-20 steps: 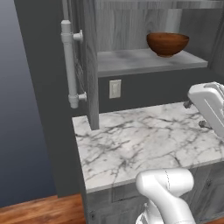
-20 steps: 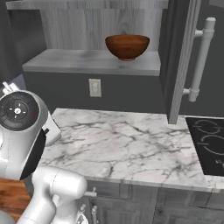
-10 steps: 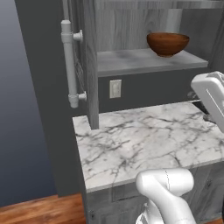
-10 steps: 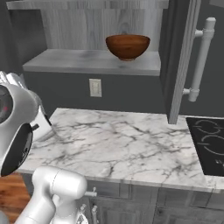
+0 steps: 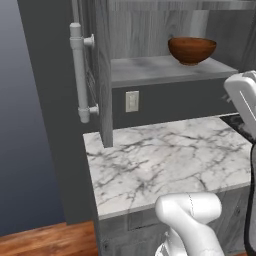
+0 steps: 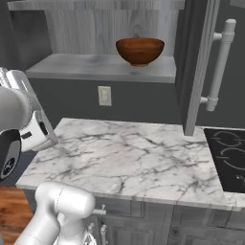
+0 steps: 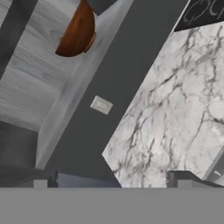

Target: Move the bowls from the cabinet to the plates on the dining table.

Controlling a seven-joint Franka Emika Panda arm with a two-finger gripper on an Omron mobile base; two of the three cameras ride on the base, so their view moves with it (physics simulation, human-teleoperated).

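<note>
Left base view has the brown wooden bowl point(image 5: 192, 50) sitting near the right end of the cabinet point(image 5: 102, 75) shelf, above the marble table point(image 5: 165, 160). Door's swung open. In the hand view the fingers point(image 7: 109, 181) are spread wide, nothing in them, well clear of the bowl point(image 7: 78, 33).

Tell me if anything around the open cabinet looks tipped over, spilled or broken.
Nothing stands out. The brown bowl sits upright on the cabinet shelf, and the marble counter below shows no spill or damage.
</note>
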